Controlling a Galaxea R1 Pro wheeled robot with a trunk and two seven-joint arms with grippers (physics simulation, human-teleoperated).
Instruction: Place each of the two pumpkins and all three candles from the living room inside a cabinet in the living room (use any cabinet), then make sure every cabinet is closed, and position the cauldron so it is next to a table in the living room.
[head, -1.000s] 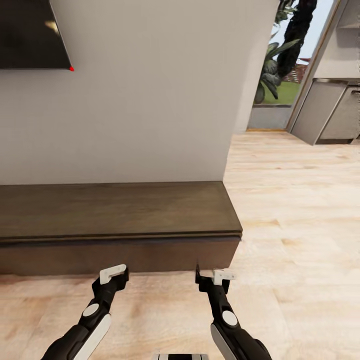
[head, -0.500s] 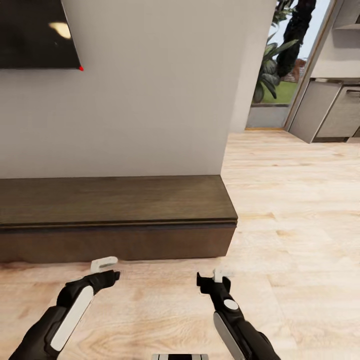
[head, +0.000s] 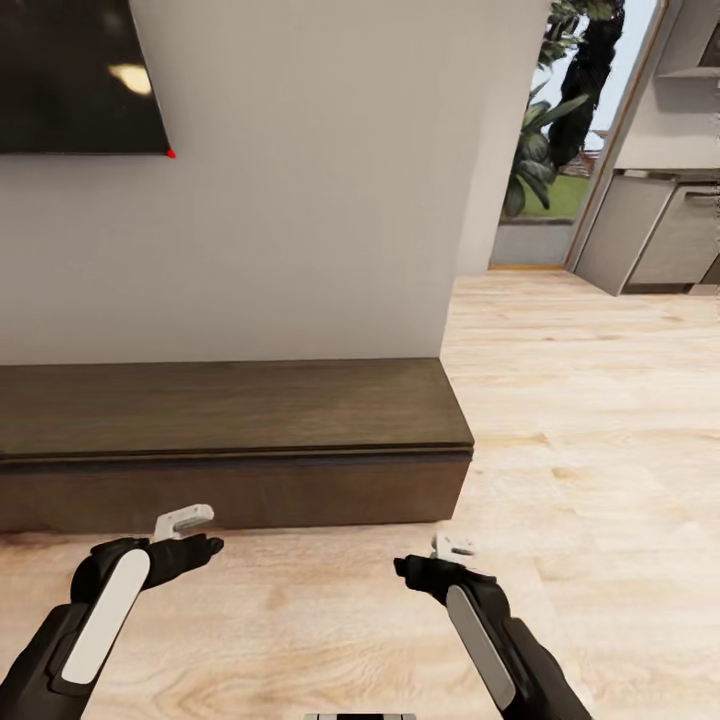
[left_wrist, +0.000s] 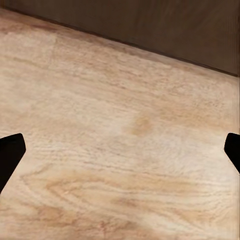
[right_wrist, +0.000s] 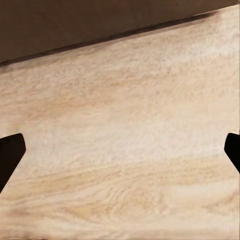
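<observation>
The cabinet (head: 230, 405) is a long, low, dark brown unit against the white wall, and its flat front is shut. Its dark front also shows in the left wrist view (left_wrist: 150, 25) and the right wrist view (right_wrist: 75, 20). My left gripper (head: 195, 540) hovers over the wood floor just in front of the cabinet, open and holding nothing (left_wrist: 120, 155). My right gripper (head: 430, 562) hangs near the cabinet's right end, a little off its front, also open and holding nothing (right_wrist: 120, 152). The pumpkins, candles and cauldron are out of view.
A dark TV screen (head: 70, 75) hangs on the wall above the cabinet. To the right, light wood floor (head: 580, 400) runs to a doorway with plants (head: 550, 120) and grey kitchen units (head: 660, 230).
Both arms have drawn back from the cabinet front toward me. The left arm has swung out to the left. The view has shifted slightly with the camera.
</observation>
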